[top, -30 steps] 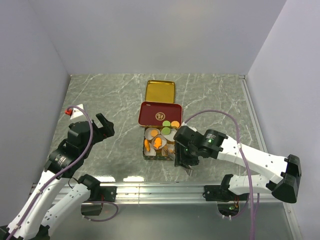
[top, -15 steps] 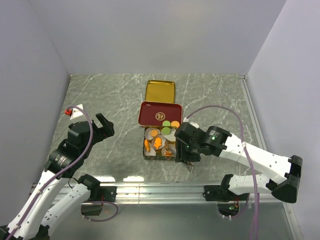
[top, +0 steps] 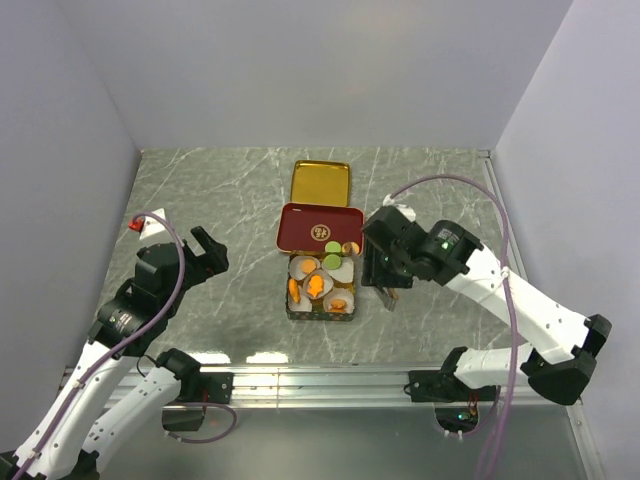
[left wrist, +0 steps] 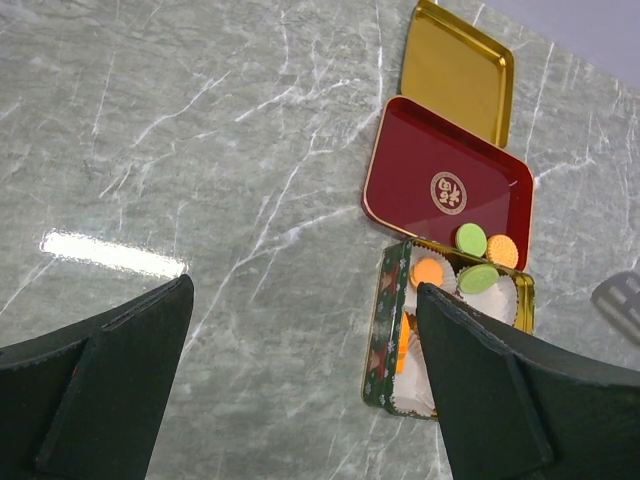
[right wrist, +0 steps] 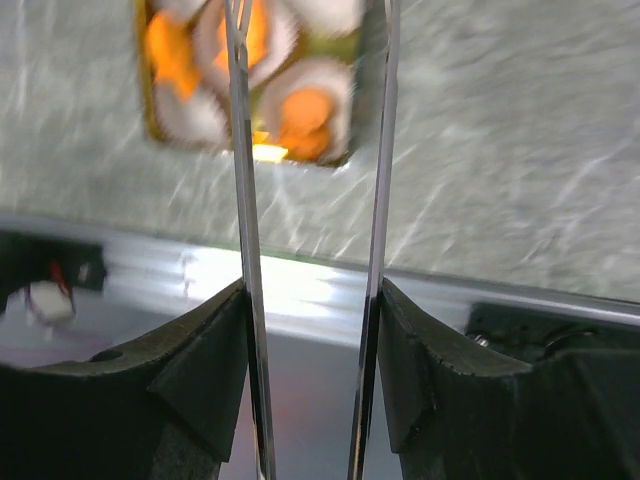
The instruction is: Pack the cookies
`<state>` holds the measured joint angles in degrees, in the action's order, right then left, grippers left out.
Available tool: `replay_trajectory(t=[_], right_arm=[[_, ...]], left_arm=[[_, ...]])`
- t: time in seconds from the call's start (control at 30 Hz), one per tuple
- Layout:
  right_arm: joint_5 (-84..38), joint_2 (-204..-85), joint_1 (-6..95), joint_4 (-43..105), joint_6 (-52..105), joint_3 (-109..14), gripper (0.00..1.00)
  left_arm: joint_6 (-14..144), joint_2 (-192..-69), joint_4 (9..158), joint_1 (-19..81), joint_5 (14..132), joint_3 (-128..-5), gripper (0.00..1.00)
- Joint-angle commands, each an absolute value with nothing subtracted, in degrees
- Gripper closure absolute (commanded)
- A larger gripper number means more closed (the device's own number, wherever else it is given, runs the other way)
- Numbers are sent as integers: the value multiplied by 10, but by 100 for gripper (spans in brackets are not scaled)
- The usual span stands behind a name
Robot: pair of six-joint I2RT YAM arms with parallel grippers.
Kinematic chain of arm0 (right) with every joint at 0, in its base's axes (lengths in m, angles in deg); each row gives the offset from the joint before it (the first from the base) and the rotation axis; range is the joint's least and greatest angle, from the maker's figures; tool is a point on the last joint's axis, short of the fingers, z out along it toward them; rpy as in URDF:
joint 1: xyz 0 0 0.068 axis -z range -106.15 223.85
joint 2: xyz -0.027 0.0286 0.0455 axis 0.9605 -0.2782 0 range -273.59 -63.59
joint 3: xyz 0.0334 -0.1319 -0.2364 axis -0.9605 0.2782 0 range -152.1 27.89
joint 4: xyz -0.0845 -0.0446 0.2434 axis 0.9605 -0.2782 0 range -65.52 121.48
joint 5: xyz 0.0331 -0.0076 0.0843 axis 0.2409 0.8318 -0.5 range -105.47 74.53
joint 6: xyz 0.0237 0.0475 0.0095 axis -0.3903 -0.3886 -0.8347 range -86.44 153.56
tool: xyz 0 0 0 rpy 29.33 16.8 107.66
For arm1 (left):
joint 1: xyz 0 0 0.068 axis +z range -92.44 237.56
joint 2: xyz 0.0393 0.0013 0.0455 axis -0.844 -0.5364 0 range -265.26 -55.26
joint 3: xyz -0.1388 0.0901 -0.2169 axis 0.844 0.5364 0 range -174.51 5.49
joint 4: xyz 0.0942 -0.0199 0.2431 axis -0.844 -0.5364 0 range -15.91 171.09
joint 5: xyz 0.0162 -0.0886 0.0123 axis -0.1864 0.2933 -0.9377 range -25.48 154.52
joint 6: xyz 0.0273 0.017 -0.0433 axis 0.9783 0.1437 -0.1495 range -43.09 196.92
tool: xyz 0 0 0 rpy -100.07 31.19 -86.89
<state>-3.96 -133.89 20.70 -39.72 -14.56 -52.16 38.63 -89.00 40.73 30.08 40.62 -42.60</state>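
An open tin (top: 290, 305) holds cookies (top: 316, 287) in white paper cups: several orange ones and one green round (top: 332, 262). The left wrist view shows the same cookies (left wrist: 478, 277) in the tin (left wrist: 385, 330). My right gripper (top: 384, 290) hovers just right of the tin, its two thin metal blades parallel and open with nothing between them. In the right wrist view the right gripper (right wrist: 310, 100) has the tin (right wrist: 355, 120) at upper left, with orange cookies (right wrist: 303, 110) blurred. My left gripper (top: 205, 252) stands wide open well left of the tin, as the left wrist view confirms (left wrist: 300, 300).
A red lid (top: 310, 225) lies flat just behind the tin, and a gold tray (top: 320, 183) lies behind that. The table's metal front rail (right wrist: 300, 280) runs below the right gripper. Grey walls close in the left, back and right sides.
My right gripper has lifted and swung back and right from the tin's near right corner, uncovering an orange cookie in the cup there. The left arm has not moved.
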Motion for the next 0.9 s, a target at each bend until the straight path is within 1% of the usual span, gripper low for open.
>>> replay_trajectory(t=[0.0, 0.2, 0.27, 0.43, 0.7, 0.87], right_arm=[[-15, -1334, 275, -395, -99, -518, 43], [-18, -1333, 402, -341, -29, -449, 43], [-19, -1341, 425, -316, -17, -415, 44], [-59, -1367, 509, -235, 16, -332, 44], [-101, -1445, 549, -155, 22, -292, 44], [-135, -1486, 553, -117, 15, -265, 45]], left_arm=[[383, -884, 413, 298, 397, -429, 1], [380, -887, 408, 296, 392, -431, 1], [379, -882, 409, 296, 391, -430, 1], [377, -880, 407, 296, 387, -431, 1], [379, -885, 407, 296, 386, -431, 1], [384, -892, 410, 295, 389, -431, 0]])
